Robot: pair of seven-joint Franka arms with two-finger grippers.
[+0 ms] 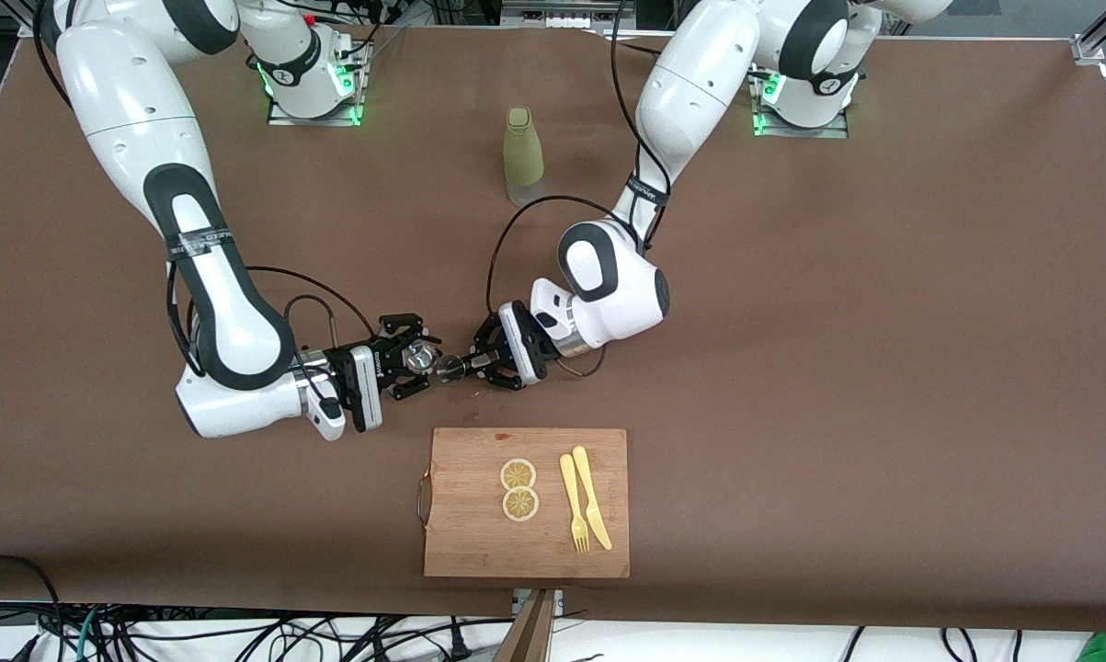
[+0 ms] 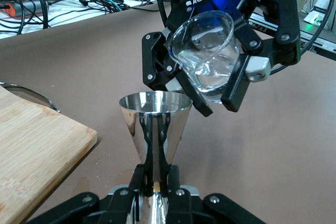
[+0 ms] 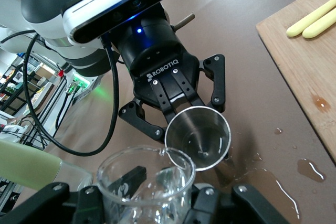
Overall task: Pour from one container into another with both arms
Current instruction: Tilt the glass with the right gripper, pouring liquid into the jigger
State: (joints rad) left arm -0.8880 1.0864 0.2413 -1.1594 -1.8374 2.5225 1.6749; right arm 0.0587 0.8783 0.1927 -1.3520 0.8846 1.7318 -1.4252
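Note:
My left gripper [image 1: 463,368] is shut on the waist of the steel jigger [image 1: 450,368], which it holds upright just above the table; in the left wrist view its fingers [image 2: 147,157] clamp the jigger [image 2: 155,116]. My right gripper [image 1: 415,360] is shut on the clear faceted glass cup [image 1: 416,358]. The cup [image 2: 206,56] is tilted, with its pouring lip near the jigger's rim. In the right wrist view the cup [image 3: 147,182] is close to the jigger's mouth [image 3: 198,137], where a little liquid glints inside. Both grippers meet over the table, farther from the front camera than the cutting board.
A wooden cutting board [image 1: 479,542] holds two lemon slices [image 1: 518,474] and a yellow fork and knife [image 1: 575,501]. A tall olive-green bottle [image 1: 523,154] stands between the arms' bases. Spilled liquid [image 3: 268,179] wets the table under the jigger.

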